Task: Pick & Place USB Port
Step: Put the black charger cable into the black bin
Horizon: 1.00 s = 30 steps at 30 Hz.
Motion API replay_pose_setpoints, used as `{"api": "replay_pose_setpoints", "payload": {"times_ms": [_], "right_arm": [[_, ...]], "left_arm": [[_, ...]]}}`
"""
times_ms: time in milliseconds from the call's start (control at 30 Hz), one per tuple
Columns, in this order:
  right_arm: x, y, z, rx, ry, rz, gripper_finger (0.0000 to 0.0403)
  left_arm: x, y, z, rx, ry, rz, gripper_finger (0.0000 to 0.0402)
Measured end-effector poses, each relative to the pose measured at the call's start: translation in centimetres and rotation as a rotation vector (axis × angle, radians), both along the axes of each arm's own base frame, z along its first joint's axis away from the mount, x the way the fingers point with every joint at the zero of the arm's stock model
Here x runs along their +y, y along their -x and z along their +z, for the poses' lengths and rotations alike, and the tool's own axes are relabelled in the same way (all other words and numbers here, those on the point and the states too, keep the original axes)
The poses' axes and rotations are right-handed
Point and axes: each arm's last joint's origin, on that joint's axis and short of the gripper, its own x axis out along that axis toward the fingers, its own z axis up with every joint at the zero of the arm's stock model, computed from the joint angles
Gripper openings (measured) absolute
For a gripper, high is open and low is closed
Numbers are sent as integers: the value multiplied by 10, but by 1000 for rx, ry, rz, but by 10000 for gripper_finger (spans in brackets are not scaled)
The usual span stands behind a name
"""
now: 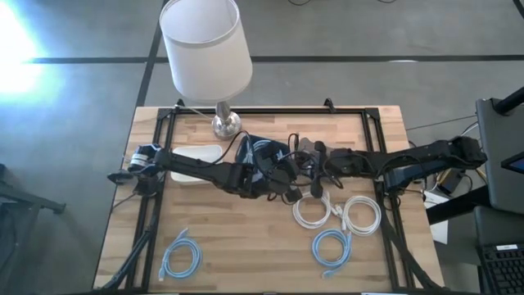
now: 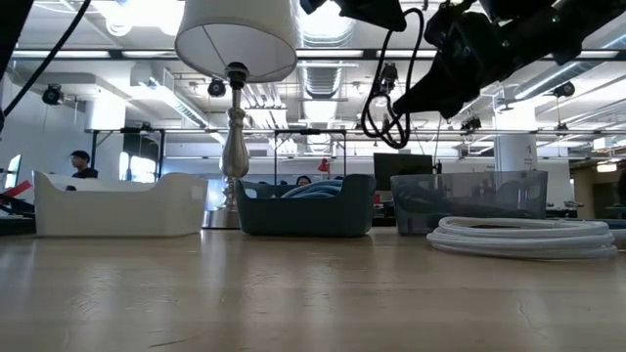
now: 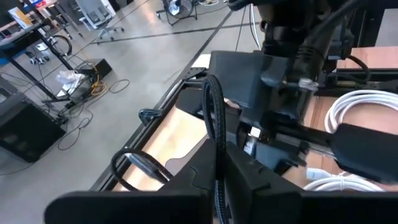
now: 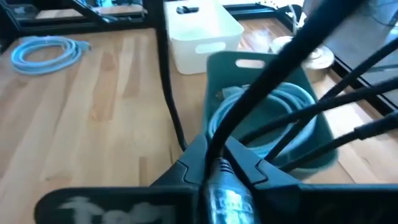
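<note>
A black cable is held above the table between both grippers. In the low view its loops (image 2: 383, 108) hang in the air over the bins. My left gripper (image 1: 278, 176) (image 3: 217, 169) reaches in from the table's left and is shut on the cable (image 3: 212, 112). My right gripper (image 1: 301, 164) (image 4: 214, 158) reaches in from the right and is shut on the same cable (image 4: 273, 68), above the blue bin (image 4: 317, 152) holding a coiled blue cable (image 4: 273, 102). A silver plug-like end (image 4: 227, 199) shows between the right fingers. My left gripper pinches a stretch of the black cable (image 3: 217, 155) between its two fingers. The cable runs on ahead in a curve and another loop (image 3: 140, 165) hangs beside the fingers, clear of the table. My right gripper pinches the black cable near a silver end piece (image 4: 225, 186). Several strands (image 4: 323, 106) fan out beyond the fingers, lifted clear above the blue bin.
A white bin (image 1: 196, 154), the blue bin (image 1: 264, 152) and a grey bin (image 1: 309, 149) stand in a row before a lamp (image 1: 206, 45). Two white cable coils (image 1: 360, 215) and two blue coils (image 1: 180, 254) lie on the near half. A black frame (image 1: 270, 111) borders the table.
</note>
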Motion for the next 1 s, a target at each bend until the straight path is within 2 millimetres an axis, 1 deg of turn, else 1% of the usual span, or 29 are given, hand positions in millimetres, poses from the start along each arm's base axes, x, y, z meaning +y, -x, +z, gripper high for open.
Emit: {"api": "replay_pose_setpoints", "payload": {"times_ms": [200, 400, 567, 700, 800, 900, 1000], "right_arm": [[-2, 5, 2, 17, 10, -25, 23], [-2, 11, 11, -21, 11, -24, 23], [-2, 22, 17, -6, 16, -25, 22], [-2, 30, 21, 6, 21, -23, 21], [-1, 34, 27, 95, 18, -23, 21], [-2, 41, 30, 253, 4, -47, 21], [-4, 48, 33, 391, 21, -183, 23]], "left_arm": [[0, 1, -4, 37, -8, 3, 33], [6, 1, -17, 70, -13, 19, 44], [17, 2, -27, 84, -14, 80, 70], [24, 3, -36, 101, -28, 129, 102], [28, 3, -42, 98, -7, 152, 128], [31, 4, -45, 97, 2, 176, 149], [33, 4, -45, 94, 3, 184, 162]]}}
